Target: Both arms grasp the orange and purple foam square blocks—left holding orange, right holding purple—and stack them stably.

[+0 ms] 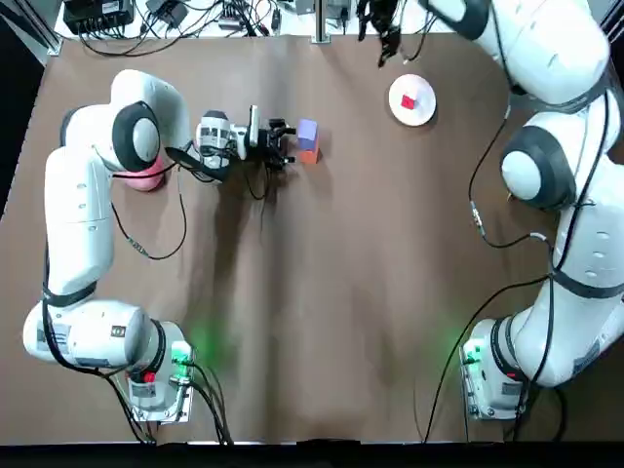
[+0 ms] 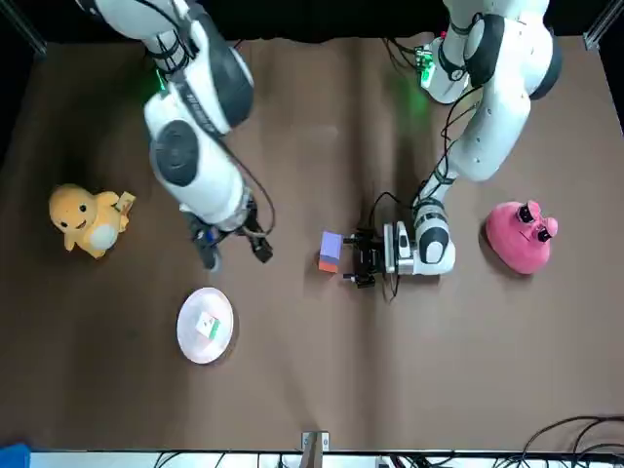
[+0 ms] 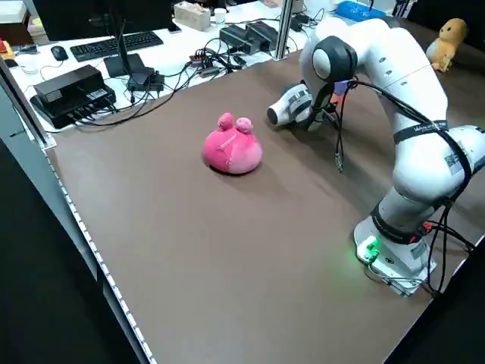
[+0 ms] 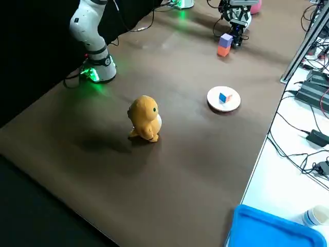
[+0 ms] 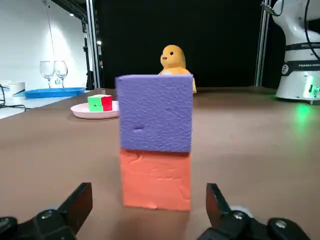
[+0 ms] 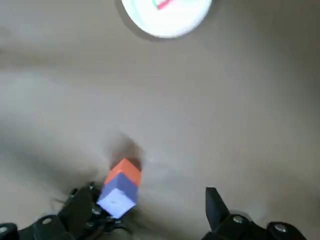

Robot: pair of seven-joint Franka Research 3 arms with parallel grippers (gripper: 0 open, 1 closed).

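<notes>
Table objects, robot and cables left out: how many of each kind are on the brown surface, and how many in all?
Foam blocks: 2 (purple foam block stacked on orange foam block)
Plush toys: 2 (pink plush toy, yellow plush toy)
Plates: 1 (white plate)
Cubes: 1 (puzzle cube, on the plate)
Total: 6

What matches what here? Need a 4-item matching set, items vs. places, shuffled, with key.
Items:
1. purple block
2. orange block
3. multicoloured cube
4. pink plush

Places:
A. on the white plate
B. bottom of the stack
C. top of the stack
D. next to the left arm

Pairs: 1-C, 2-B, 3-A, 4-D.

The left gripper is open, facing the stack. The right gripper is open, near the plate.
</notes>
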